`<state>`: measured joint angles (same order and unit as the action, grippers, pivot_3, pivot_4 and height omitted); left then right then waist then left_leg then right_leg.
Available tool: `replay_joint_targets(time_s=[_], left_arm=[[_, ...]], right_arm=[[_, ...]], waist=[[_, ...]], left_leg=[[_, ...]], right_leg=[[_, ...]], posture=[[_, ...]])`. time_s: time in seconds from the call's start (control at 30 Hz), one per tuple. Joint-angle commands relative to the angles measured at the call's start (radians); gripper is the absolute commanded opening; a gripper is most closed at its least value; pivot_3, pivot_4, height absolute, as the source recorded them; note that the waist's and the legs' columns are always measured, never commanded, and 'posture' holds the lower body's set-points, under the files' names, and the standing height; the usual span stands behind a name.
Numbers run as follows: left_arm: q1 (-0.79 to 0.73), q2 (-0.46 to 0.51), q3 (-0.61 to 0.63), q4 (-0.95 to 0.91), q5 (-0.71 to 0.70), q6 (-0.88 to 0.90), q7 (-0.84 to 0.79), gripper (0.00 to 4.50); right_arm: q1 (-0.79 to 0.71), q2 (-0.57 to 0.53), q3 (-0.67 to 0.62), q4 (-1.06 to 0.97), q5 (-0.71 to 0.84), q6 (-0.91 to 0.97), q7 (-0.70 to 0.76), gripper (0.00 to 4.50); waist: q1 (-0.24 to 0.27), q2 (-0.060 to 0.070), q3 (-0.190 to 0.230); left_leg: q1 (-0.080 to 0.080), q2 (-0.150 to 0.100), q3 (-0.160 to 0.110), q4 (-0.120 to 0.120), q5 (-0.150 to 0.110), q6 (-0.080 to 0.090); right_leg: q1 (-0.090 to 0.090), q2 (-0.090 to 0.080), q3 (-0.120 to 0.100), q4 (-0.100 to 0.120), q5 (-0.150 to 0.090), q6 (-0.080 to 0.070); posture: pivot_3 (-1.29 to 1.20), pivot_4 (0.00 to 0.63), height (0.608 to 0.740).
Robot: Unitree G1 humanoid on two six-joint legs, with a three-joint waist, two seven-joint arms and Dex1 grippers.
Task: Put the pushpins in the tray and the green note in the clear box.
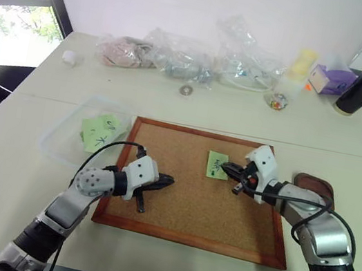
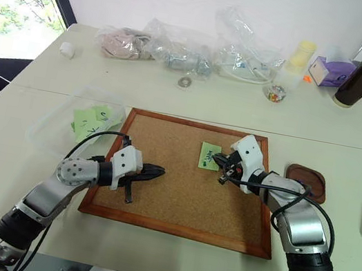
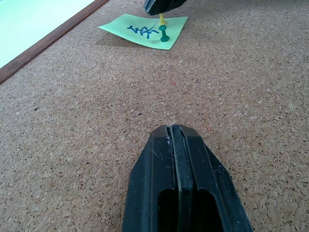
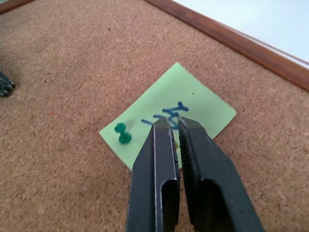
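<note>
On the corkboard (image 1: 184,199), right gripper (image 4: 175,126) jaws were clamped on a yellow pushpin (image 3: 162,20) in the green note (image 4: 169,116); green pushpin (image 4: 122,133) stood just beside. Left gripper (image 3: 175,133), closed and empty, lay farther off.

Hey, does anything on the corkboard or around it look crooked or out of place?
The green note sits about straight on the corkboard, pinned at one corner by a green pushpin. Nothing looks spilled or damaged.
</note>
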<state>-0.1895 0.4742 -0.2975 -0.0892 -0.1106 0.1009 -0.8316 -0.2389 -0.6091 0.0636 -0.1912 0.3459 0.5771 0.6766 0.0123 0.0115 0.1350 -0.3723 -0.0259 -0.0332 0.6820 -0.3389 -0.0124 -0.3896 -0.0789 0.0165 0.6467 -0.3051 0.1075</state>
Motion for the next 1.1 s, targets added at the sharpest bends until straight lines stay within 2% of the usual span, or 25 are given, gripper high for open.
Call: replay_joint_targets(time_s=[0.03,0.13,0.23,0.4,0.57,0.67,0.83,1.1], left_arm=[[0.021,0.003,-0.025,0.038,0.032,0.034,0.0,0.0],[0.019,0.001,-0.027,0.042,0.033,0.032,0.0,0.0],[0.018,-0.001,-0.028,0.046,0.035,0.029,-0.001,0.0],[0.014,-0.004,-0.028,0.049,0.035,0.03,-0.001,0.0],[0.013,-0.006,-0.028,0.05,0.036,0.028,0.001,0.0],[0.014,-0.007,-0.028,0.051,0.036,0.028,0.002,0.0],[0.014,-0.008,-0.028,0.051,0.037,0.027,0.004,0.0],[0.018,-0.005,-0.028,0.05,0.036,0.029,0.002,0.0]], right_arm=[[0.017,-0.002,-0.008,-0.038,0.001,0.005,0.011,0.05],[0.023,0.012,-0.022,-0.04,0.018,0.02,0.003,0.05],[0.022,0.018,-0.034,-0.049,0.027,0.029,-0.003,0.87],[0.015,0.015,-0.036,-0.046,0.016,0.034,-0.008,3.33],[0.017,0.024,-0.031,-0.012,0.0,0.012,-0.009,3.33],[0.014,0.029,-0.036,0.0,0.002,0.008,-0.005,2.46],[0.023,0.029,-0.033,0.034,-0.017,-0.024,-0.005,0.03],[0.02,0.014,-0.091,-0.046,0.018,0.009,-0.02,0.03]], waist=[[0.0,0.0,0.0],[0.0,0.0,0.0],[0.0,0.0,0.0],[0.001,0.0,0.0],[0.001,0.0,0.0],[0.001,0.0,0.0],[0.001,0.0,0.0],[0.002,0.0,0.0]], left_leg=[[0.0,0.0,0.0,0.0,0.0,0.0],[0.0,0.0,0.0,0.0,-0.002,0.003],[0.0,0.0,0.0,0.0,-0.002,0.003],[0.0,0.0,0.0,0.0,-0.002,0.003],[0.0,0.0,0.0,0.0,-0.002,0.003],[0.0,0.0,0.0,0.0,-0.002,0.003],[0.0,0.0,0.0,0.0,-0.002,0.003],[0.0,0.0,0.0,0.0,-0.002,0.003]], right_leg=[[0.0,0.0,0.0,0.0,0.0,0.0],[0.0,0.0,0.0,0.0,0.0,0.0],[0.0,0.0,0.0,0.0,0.0,0.0],[0.0,0.0,0.0,0.0,0.0,0.0],[0.0,0.0,0.0,0.0,0.0,0.0],[0.0,0.0,0.0,0.0,0.0,0.0],[0.0,0.0,0.0,0.0,0.0,0.0],[0.0,0.0,0.0,0.0,0.0,0.0]], posture=[[0.0,0.15,0.74],[0.0,0.15,0.74],[0.0,0.15,0.74],[0.0,0.15,0.74],[0.0,0.15,0.74],[0.0,0.15,0.74],[0.0,0.15,0.74],[0.0,0.15,0.74]])
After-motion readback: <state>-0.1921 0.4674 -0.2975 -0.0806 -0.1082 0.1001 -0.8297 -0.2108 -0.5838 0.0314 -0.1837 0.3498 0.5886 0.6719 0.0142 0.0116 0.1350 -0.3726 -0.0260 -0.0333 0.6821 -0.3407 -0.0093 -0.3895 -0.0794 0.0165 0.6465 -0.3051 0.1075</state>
